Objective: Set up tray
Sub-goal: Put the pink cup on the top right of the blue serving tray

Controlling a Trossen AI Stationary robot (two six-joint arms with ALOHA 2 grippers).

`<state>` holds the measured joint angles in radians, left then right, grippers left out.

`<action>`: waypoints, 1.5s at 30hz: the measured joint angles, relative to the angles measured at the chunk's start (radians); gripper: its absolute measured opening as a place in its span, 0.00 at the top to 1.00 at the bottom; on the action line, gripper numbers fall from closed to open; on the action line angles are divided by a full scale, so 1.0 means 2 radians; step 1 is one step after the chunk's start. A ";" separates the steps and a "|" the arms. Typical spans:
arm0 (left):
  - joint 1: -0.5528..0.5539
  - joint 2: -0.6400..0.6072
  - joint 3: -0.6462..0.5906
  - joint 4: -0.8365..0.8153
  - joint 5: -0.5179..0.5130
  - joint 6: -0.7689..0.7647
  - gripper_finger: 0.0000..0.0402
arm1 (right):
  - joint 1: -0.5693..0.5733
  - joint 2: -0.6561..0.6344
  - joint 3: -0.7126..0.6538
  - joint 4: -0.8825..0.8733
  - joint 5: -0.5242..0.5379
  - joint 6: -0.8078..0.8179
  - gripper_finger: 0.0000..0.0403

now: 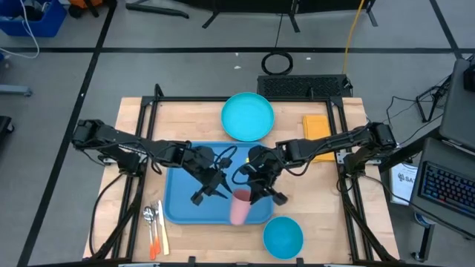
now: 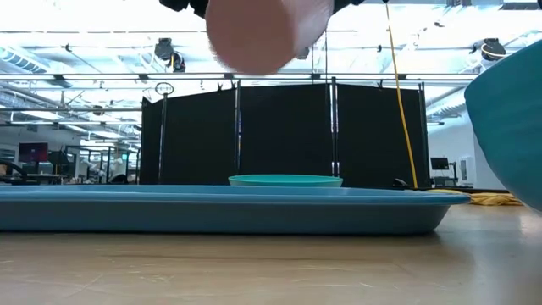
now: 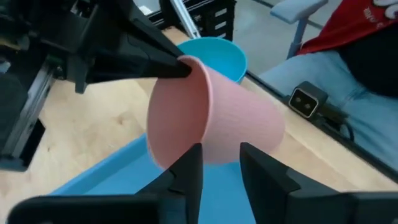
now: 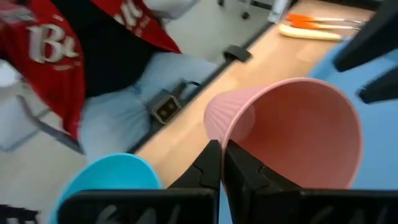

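Observation:
A pink ribbed cup (image 1: 240, 208) hangs tipped on its side over the near edge of the blue tray (image 1: 185, 200), which lies flat on the wooden table. In the low view the cup (image 2: 262, 34) is well above the tray (image 2: 220, 212). My right gripper (image 4: 221, 155) is shut on the cup's rim. My left gripper (image 3: 221, 152) comes from the table's left. It is open part way, and its two fingertips stand at the cup's lower wall close to the rim. My right gripper pinches the cup's rim (image 4: 214, 127) between its two shut fingers, with the thin wall between them. The fingers slant down from the table's right. The cup is lifted clear of the tray and tilted, its mouth toward the table's far side. My left gripper has a fingertip (image 3: 193, 155) at the cup's lower rim and the other under the wall (image 3: 252, 155). I cannot tell whether they touch it.
A cyan plate (image 1: 247, 116) sits beyond the tray, a yellow pad (image 1: 318, 130) at the far right, a blue bowl (image 1: 283, 237) near the front right. Cutlery (image 1: 154, 222) lies left of the tray. A person in a red shirt (image 4: 50, 43) sits at the near edge.

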<state>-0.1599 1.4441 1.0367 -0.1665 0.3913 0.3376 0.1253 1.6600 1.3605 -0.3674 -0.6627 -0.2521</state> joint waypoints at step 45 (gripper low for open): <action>0.027 0.000 0.000 -0.155 -0.222 -0.086 0.84 | 0.016 0.043 0.020 -0.103 0.294 -0.077 0.95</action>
<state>-0.1059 1.4433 1.0359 -0.4763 -0.0532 0.1662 0.1581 1.7454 1.4006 -0.5728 -0.0737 -0.4055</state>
